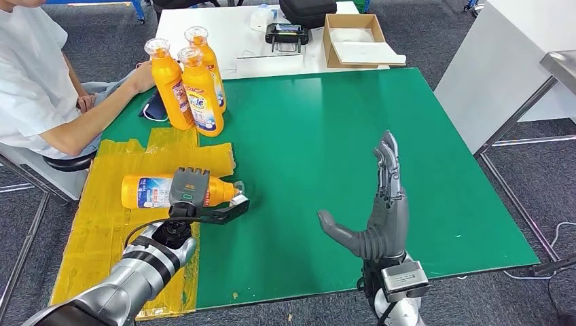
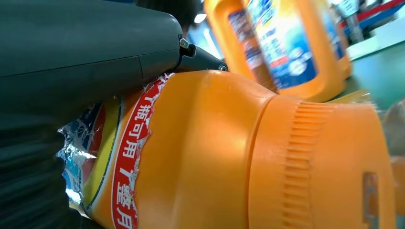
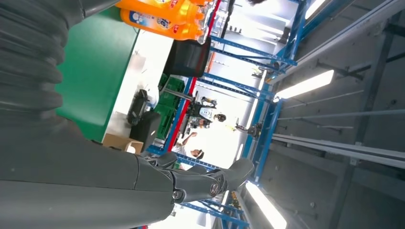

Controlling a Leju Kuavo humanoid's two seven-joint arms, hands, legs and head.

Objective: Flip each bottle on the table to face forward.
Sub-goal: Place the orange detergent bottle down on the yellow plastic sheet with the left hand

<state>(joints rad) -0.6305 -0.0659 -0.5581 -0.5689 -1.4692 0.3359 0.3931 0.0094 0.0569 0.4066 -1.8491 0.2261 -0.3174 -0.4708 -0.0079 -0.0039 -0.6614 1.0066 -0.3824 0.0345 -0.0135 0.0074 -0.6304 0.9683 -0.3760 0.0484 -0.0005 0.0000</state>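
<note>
The left hand [image 1: 193, 197] gripped the orange plastic detergent bottle [image 1: 163, 191] lying on its side on yellow sheeting [image 1: 102, 231] at the green counter [image 1: 326, 136] edge, apparently for turning, while the right hand [image 1: 380, 217] hovered open and empty, clear of the work.

Glossy orange plastic lying bottle [image 1: 178, 191] with torn paper label, matt green table [image 1: 339, 136], crinkled yellow plastic sheet [image 1: 102, 238]
</note>
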